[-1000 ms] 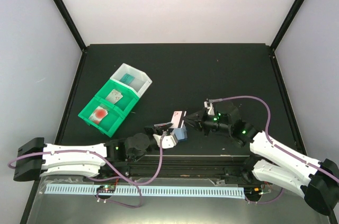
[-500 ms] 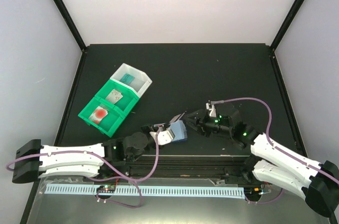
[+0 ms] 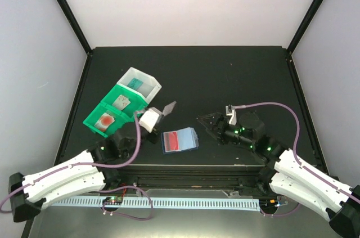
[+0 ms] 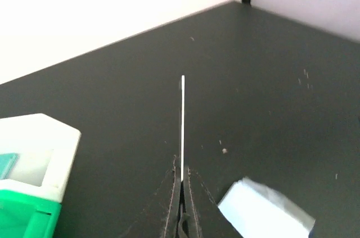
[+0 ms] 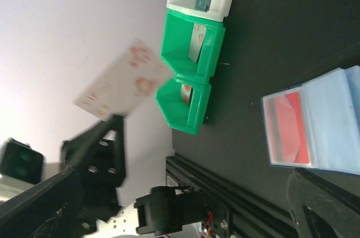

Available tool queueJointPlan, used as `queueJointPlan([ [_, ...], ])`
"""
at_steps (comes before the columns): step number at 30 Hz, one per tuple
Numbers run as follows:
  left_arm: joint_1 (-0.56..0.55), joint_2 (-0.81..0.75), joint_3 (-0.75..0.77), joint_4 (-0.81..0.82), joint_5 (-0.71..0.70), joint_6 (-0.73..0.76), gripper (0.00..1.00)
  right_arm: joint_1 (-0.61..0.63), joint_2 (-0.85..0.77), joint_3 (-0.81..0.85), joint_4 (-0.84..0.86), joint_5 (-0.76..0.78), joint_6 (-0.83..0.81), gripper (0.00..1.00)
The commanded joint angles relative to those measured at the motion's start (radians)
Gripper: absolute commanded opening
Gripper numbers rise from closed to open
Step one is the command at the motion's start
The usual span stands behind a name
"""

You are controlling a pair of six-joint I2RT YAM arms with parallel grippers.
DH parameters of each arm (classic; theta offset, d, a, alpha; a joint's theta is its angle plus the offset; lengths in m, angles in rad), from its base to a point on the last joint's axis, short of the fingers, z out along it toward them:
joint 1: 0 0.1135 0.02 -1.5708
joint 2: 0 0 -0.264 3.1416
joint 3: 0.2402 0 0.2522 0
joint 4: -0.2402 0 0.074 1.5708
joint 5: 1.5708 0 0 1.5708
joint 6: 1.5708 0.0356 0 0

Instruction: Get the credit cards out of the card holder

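From above, your left gripper (image 3: 159,113) is pinching a pale card (image 3: 169,106) tight, holding it up just beside the green bins (image 3: 109,119) and the white bin (image 3: 140,83). The card holder (image 3: 191,137) is lying open on the table (image 3: 236,75) between the arms, a red card (image 3: 177,140) showing in its pocket. Your right gripper (image 3: 205,122) is standing spread wide just right of it, gripping nothing.

Your left wrist is seeing the pale card edge-on, with the bins at left.

Your right wrist is showing the holder below and the bins beyond it.

Black table (image 3: 225,75): card holder (image 3: 192,137), bins (image 3: 93,121).
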Motion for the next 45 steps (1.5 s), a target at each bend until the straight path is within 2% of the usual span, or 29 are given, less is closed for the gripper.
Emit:
queueJointPlan([
  [1, 0.121, -0.087, 0.101, -0.14, 0.161, -0.205, 0.02, -0.002, -0.024, -0.014, -0.032, 0.03, -0.076, 1.0],
  [11, 0.482, -0.194, 0.149, -0.303, 0.342, -0.463, 0.02, -0.003, 0.0, -0.022, -0.025, -0.015, -0.095, 1.0],
  [14, 0.557, -0.211, 0.132, -0.323, 0.311, -0.562, 0.02, -0.002, 0.011, -0.022, -0.023, -0.024, -0.104, 1.0],
  [20, 0.624, -0.227, 0.069, -0.309, 0.205, -0.745, 0.02, -0.002, 0.028, -0.027, -0.016, -0.028, -0.115, 1.0],
  [34, 0.804, 0.044, 0.116, -0.315, 0.26, -0.964, 0.02, -0.002, 0.056, 0.001, -0.057, -0.057, -0.147, 1.0],
  [45, 0.94, 0.223, 0.147, -0.266, 0.286, -0.977, 0.02, -0.002, 0.09, 0.005, -0.05, -0.057, -0.143, 1.0],
])
